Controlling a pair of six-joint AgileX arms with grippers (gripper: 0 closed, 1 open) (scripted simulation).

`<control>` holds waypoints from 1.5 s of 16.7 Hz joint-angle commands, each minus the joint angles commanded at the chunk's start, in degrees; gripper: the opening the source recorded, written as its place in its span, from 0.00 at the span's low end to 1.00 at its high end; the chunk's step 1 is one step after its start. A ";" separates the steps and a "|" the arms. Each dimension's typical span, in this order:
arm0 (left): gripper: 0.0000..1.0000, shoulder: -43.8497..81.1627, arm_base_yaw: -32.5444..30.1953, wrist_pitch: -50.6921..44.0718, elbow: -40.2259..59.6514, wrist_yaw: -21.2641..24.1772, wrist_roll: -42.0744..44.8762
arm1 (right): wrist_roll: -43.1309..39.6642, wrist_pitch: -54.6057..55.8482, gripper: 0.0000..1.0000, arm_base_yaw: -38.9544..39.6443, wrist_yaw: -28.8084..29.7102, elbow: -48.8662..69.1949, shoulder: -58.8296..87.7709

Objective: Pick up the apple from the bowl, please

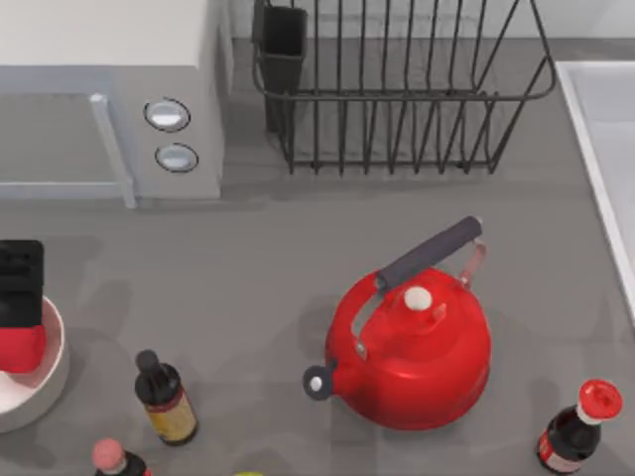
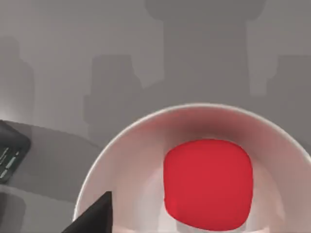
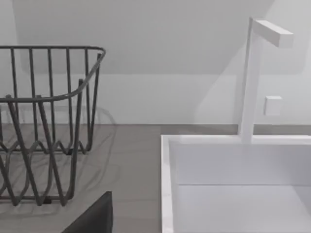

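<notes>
The apple [image 2: 208, 184], glossy bright red, lies inside the round white bowl [image 2: 121, 160] at the table's left edge. From above, the apple [image 1: 20, 349] peeks out from under my left gripper [image 1: 20, 297], which hangs straight over the bowl [image 1: 45, 382]. The left gripper is open and holds nothing; one dark finger [image 2: 95, 218] stands beside the apple, above the bowl's rim. My right arm is parked by the sink, off to the right, open, with one finger [image 3: 95, 216] showing.
A big red kettle [image 1: 412, 347] with a grey handle stands mid-table. Sauce bottles [image 1: 164, 397] stand near the bowl, another bottle [image 1: 580, 426] at the front right. A microwave [image 1: 109, 89], a wire dish rack [image 1: 397, 89] and a white sink [image 3: 233, 189] line the back and right.
</notes>
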 joint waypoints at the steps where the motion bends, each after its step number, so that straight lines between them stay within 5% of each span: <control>1: 1.00 5.30 0.06 -3.28 3.40 0.00 0.12 | 0.00 0.00 1.00 0.00 0.00 0.00 0.00; 8: 1.00 30.68 0.35 -19.42 20.14 0.00 0.73 | 0.00 0.00 1.00 0.00 0.00 0.00 0.00; 16: 1.00 32.75 0.18 -20.64 21.42 0.00 0.77 | 0.00 0.00 1.00 0.00 0.00 0.00 0.00; 25: 1.00 42.34 0.49 1.15 10.16 0.02 1.08 | 0.00 0.00 1.00 0.00 0.00 0.00 0.00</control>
